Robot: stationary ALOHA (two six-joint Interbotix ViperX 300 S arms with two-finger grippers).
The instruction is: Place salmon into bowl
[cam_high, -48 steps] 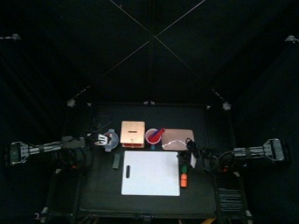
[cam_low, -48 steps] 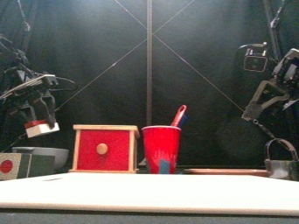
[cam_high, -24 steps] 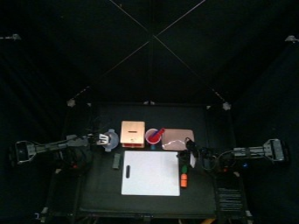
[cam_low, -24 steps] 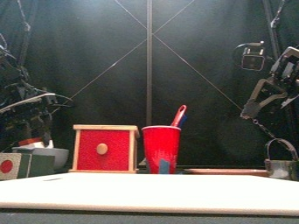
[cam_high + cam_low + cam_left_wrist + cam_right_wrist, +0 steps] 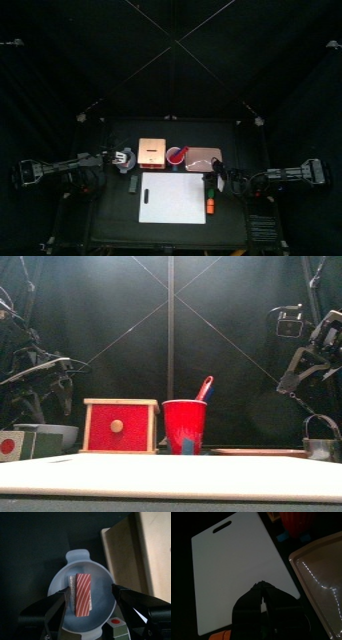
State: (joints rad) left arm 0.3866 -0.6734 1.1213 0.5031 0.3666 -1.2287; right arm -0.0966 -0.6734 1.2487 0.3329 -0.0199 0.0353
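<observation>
The salmon [image 5: 83, 594], a pinkish striped oblong piece, lies flat inside the pale blue-grey bowl [image 5: 100, 619]. My left gripper [image 5: 89, 592] hovers just above the bowl, open, one jaw on each side of the salmon and touching nothing. From above, the bowl [image 5: 124, 158] sits at the table's left, beside the wooden box, under the left gripper [image 5: 118, 160]. From the front the bowl [image 5: 51, 433] shows low on the left, and the salmon is hidden in it. My right gripper [image 5: 261, 587] is shut and empty over the white cutting board [image 5: 234, 577].
A wooden box with a red front [image 5: 120, 425] and a red cup [image 5: 185, 426] stand mid-table, with a pinkish tray [image 5: 201, 158] to the right. The cutting board [image 5: 174, 197] has a black handle slot, and an orange stick [image 5: 211, 206] lies beside it. A red-dotted block [image 5: 12, 444] sits front left.
The left gripper came down with the salmon to the bowl, opened wide and let it go. It now hangs just above the bowl. The right arm has barely moved.
</observation>
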